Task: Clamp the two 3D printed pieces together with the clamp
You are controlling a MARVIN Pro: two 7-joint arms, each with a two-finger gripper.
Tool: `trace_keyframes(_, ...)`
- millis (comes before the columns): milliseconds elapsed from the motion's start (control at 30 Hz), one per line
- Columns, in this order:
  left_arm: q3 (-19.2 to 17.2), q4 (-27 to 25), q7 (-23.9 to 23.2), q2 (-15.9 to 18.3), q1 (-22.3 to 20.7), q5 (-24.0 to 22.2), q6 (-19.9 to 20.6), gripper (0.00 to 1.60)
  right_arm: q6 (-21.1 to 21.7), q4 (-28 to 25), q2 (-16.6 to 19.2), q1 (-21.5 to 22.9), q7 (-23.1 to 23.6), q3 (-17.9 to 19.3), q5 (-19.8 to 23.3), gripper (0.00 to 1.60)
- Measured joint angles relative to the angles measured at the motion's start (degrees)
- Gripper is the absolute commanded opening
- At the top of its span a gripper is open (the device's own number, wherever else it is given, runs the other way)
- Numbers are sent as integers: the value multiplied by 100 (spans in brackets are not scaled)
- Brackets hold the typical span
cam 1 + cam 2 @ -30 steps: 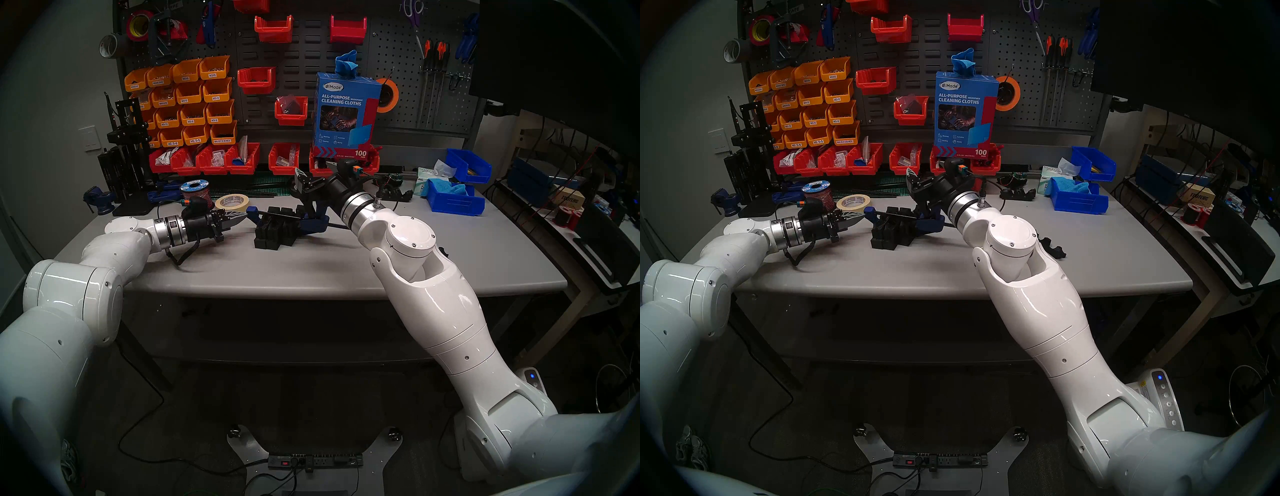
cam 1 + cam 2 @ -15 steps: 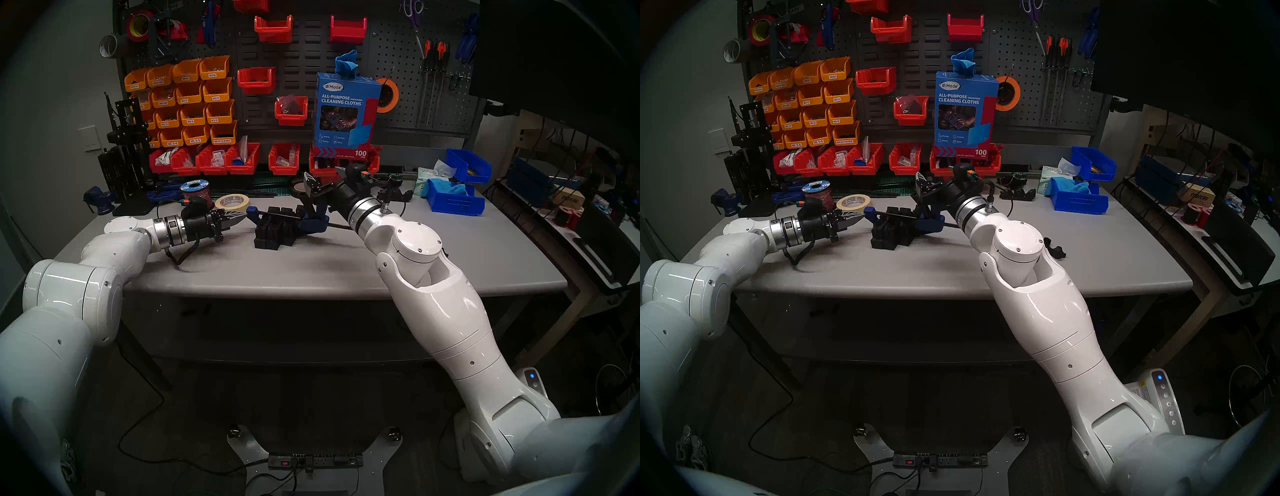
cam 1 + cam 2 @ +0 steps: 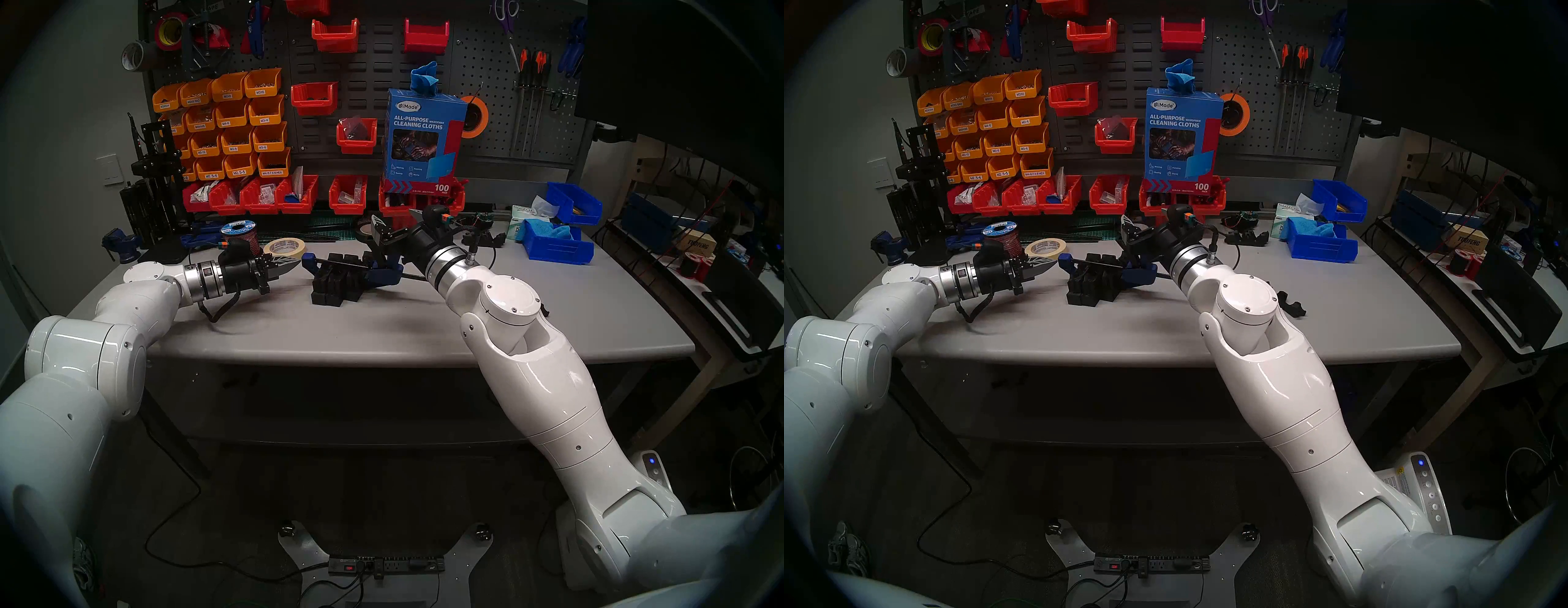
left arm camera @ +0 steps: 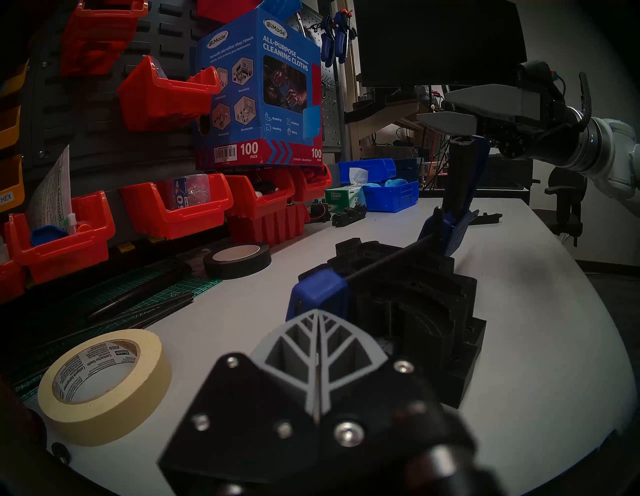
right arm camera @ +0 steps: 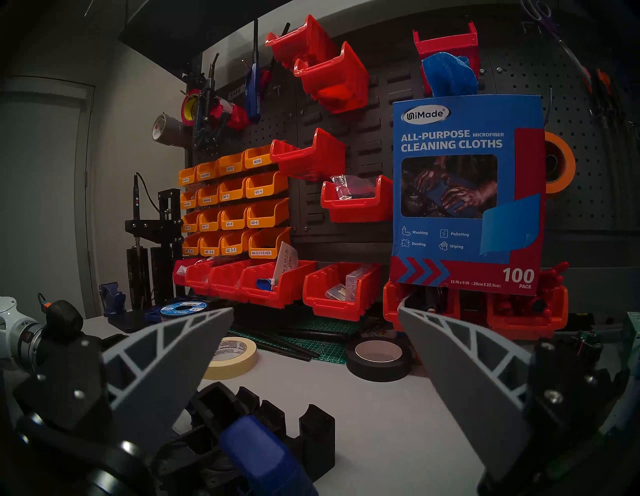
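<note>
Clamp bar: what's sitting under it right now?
The two black printed pieces stand under the clamp bar, between its blue jaws. Whether the jaws press them tight can't be seen.

matte black 3d printed pieces (image 3: pixel 337 280); blue-jawed clamp (image 3: pixel 384 271), black bar; cream masking tape (image 3: pixel 284 248); grey table (image 3: pixel 382 322); red bins (image 3: pixel 297 195).

a grey worktable (image 3: pixel 424 331) fills the middle of a dim workshop, its rounded front edge over a dark floor (image 3: pixel 382 488) crossed by cables and a power strip (image 3: pixel 386 564). behind the table stands a dark pegboard wall (image 3: pixel 382 76) with orange bins (image 3: pixel 229 123) and red bins (image 3: pixel 335 34). a pale wall (image 3: pixel 76 106) carries a white switch plate (image 3: pixel 109 170).
</note>
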Motion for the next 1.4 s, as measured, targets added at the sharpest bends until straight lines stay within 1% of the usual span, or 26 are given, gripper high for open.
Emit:
trace_keyframes(300, -50, -22, -17, 50, -52, 1, 11, 0, -1, -8, 0, -4, 41, 14, 7, 160)
trace_keyframes(667, -136, -55, 92, 167, -104, -5, -42, 0, -4, -92, 136, -5, 26, 218, -39, 160)
trace_keyframes(1033, -304, -82, 178, 313, -148, -35, -153, 0, -5, -218, 342, -42, -76, 568, -66, 160)
trace_keyframes(1400, -561, -80, 349, 580, -169, -117, -260, 0, -13, -364, 593, -207, -239, 1105, -61, 160)
